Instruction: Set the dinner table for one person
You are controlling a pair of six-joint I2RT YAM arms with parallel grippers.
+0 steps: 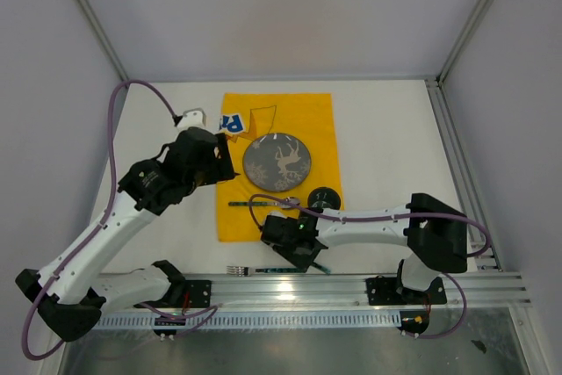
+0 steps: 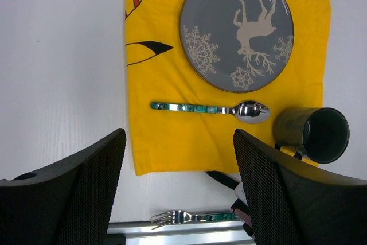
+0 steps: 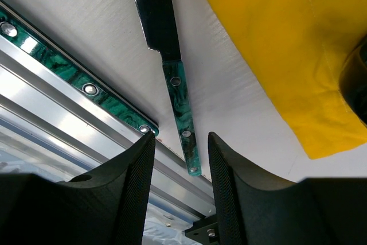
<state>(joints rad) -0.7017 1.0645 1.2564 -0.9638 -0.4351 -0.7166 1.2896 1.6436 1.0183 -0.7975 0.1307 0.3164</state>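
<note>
1. Left jaws stand wide apart with nothing between them, their fingers hanging above the left edge of a yellow cloth.
2. Right jaws are partly open, low at the near edge of the counter. Their fingers flank the end of the knife handle with a gap on each side, gripping nothing.
3. That counter is a large matt white slab, with a metal rail along its near edge and plain white walls on three sides.
4. On the cloth lie a grey plate, a green-handled spoon and, at the right edge, a dark mug. A fork lies by the rail.
5. Blue letters at the cloth's far left corner are half hidden. The plate shows a pale deer and snowflakes.
</note>
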